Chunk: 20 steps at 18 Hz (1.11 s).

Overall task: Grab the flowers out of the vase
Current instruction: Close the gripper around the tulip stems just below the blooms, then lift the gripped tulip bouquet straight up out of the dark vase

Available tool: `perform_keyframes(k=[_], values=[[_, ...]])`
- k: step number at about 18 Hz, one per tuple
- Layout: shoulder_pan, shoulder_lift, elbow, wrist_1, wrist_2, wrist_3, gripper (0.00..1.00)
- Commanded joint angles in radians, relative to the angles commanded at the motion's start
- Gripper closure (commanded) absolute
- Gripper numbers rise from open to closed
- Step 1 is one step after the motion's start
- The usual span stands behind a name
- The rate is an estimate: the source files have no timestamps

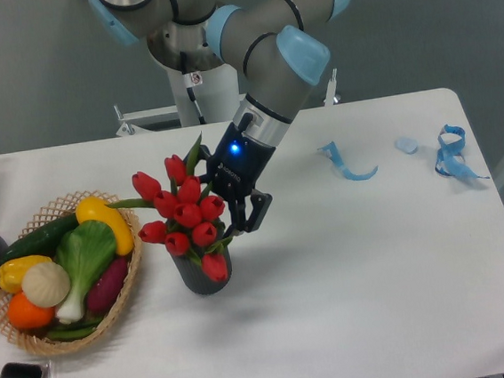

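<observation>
Even, diffuse overhead light fills the frame, bright without harsh glare. The white rectangular table point(376, 266) reads slightly grey-blue, with only a soft, faint shadow below the short dark grey ribbed vase point(205, 274) at centre left. A small blue light glows on the black hand point(245, 209). The picture is low in resolution and mildly soft; the upper corners look dimmer.

wicker basket point(36, 339) of toy vegetables point(80, 259), blue ribbons point(450, 154)
</observation>
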Motion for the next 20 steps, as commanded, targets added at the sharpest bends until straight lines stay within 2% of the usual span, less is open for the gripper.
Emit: perform_keyframes(k=[2,3,4,5,7,12,15,20], values=[[-0.002,0.002,0.000,0.000,0.000,-0.002,0.00],[-0.002,0.003,0.000,0.000,0.000,-0.003,0.06],[-0.002,0.005,0.000,0.000,0.011,-0.006,0.20],[-0.003,0.006,0.000,0.000,0.032,-0.006,0.28],[-0.011,0.006,0.002,0.000,0.052,-0.008,0.31],[-0.012,0.008,0.002,0.000,0.052,-0.008,0.57],[-0.012,0.011,0.003,0.000,0.052,-0.008,0.63],[-0.011,0.017,0.002,-0.002,0.049,-0.011,0.64]])
